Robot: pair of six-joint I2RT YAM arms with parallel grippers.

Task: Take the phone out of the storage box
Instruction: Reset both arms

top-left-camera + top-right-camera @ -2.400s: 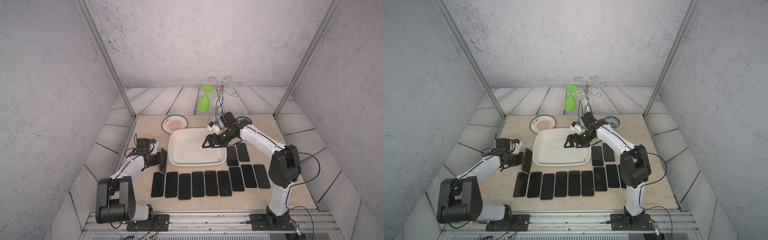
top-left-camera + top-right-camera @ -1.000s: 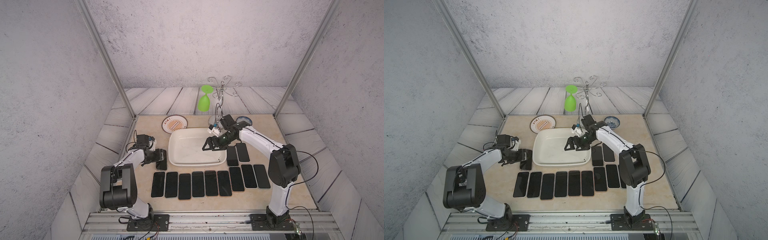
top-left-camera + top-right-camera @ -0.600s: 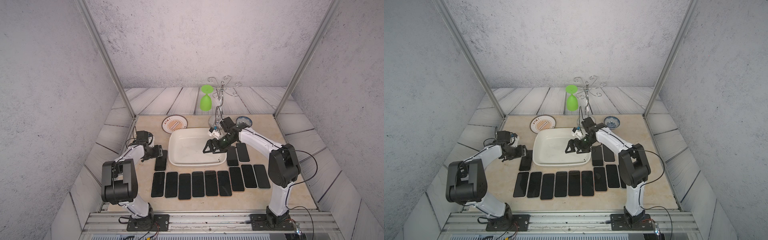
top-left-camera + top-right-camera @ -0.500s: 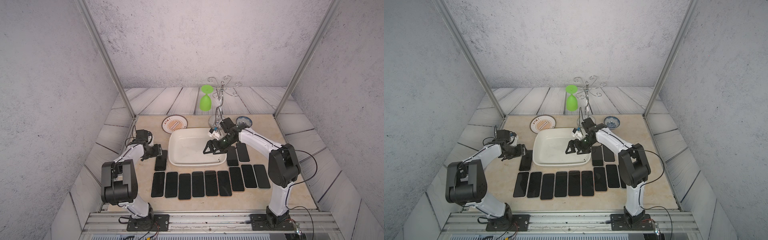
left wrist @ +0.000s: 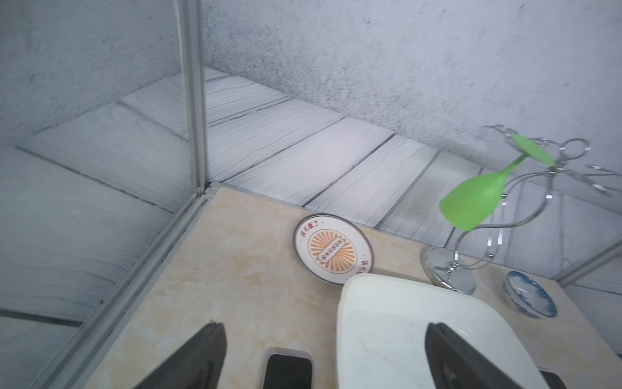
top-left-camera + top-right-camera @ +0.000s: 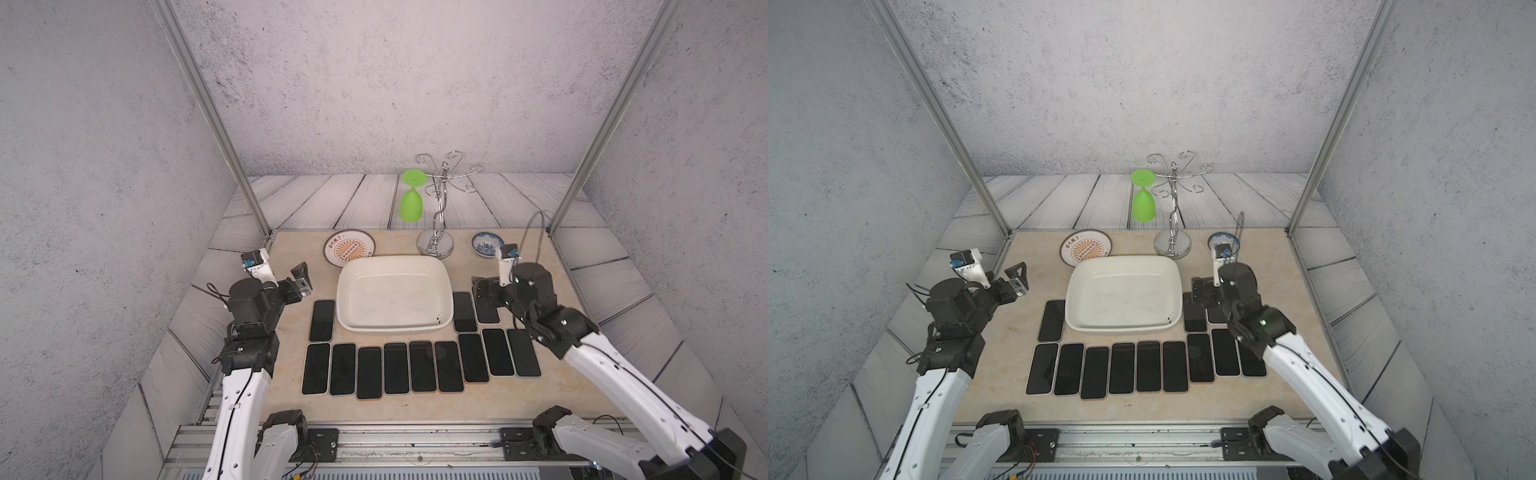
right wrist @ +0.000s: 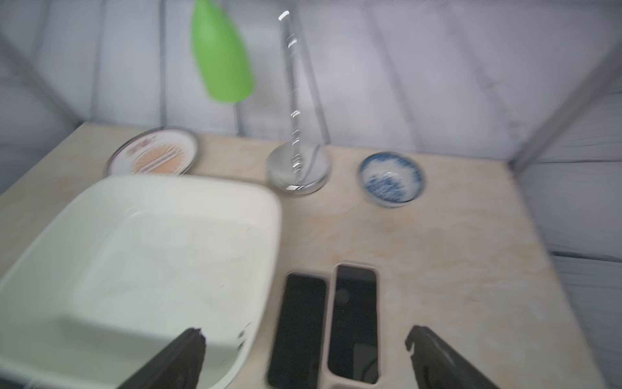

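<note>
The shallow white plastic storage box point(image 6: 392, 327), rectangular with rounded corners, sits in the middle of the beige marbled tabletop point(image 6: 415, 401). In both top views its whole pale floor is visible, with a dark speck at the near right corner. A flat black phone point(image 6: 322, 320) lies on the tabletop just beside the box's left wall, outside it. The left gripper point(image 6: 302, 279) hangs above the table past that phone's far end. Its jaws are spread wide with nothing between them, and the left wrist view shows the phone's end lower down in the gap, untouched. On the box's other side two phones point(image 6: 464, 311) lie side by side, one of them in a pinkish case. The right gripper point(image 7: 304, 333) hovers over them with its jaws spread just as wide, gripping nothing, though this wrist view is blurred. A row of nine black phones point(image 6: 396, 368) lies edge to edge along the front of the box. Behind the box, a round orange-patterned plate point(image 6: 350, 248) lies at the left and a small blue-patterned bowl point(image 6: 487, 244) at the right. Between them stands a chrome wire rack point(image 6: 435, 245), with a green plastic goblet point(image 6: 411, 203) hanging from it upside down.
</note>
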